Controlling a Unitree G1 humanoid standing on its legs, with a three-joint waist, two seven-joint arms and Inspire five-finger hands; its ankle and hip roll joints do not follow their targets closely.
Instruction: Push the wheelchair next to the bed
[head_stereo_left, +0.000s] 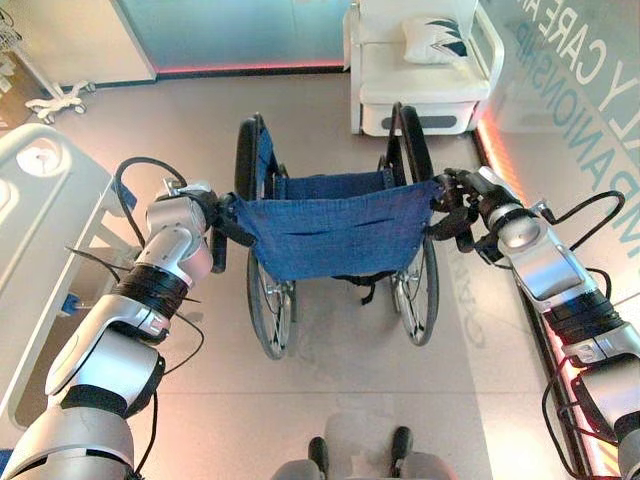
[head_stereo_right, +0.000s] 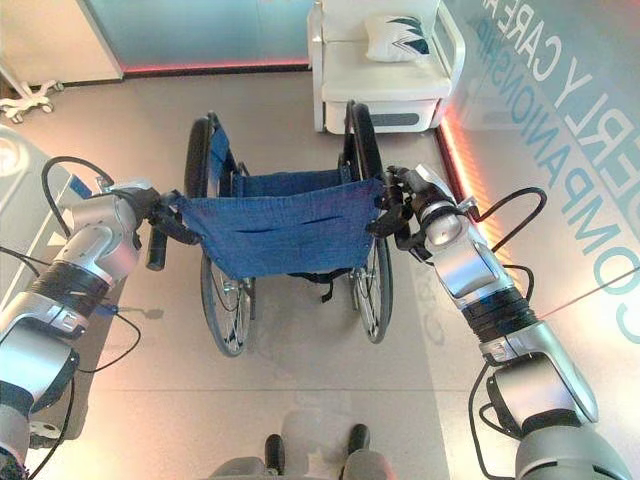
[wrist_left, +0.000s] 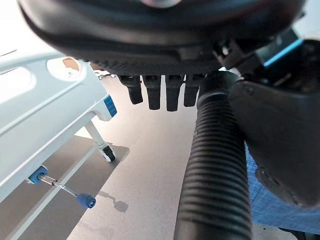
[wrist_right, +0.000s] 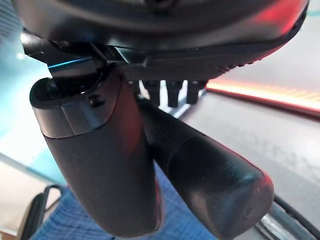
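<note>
With my left hand (head_stereo_left: 205, 212) and right hand (head_stereo_left: 457, 205) each still open at a push handle, I have the wheelchair (head_stereo_left: 335, 235) at twelve o'clock, the bed (head_stereo_left: 45, 230) at nine.

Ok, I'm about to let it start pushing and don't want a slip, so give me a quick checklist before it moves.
1. Left hand still open at the left push handle: not ok yet.
2. Right hand still open at the right push handle: not ok yet.
3. Wheelchair upright, both big wheels on the floor: ok.
4. Bed on the robot's left, apart from the wheelchair: ok.
5. Brakes released: cannot tell.
6. Room ahead: an armchair stands beyond the wheelchair: not ok for a long straight push.
</note>
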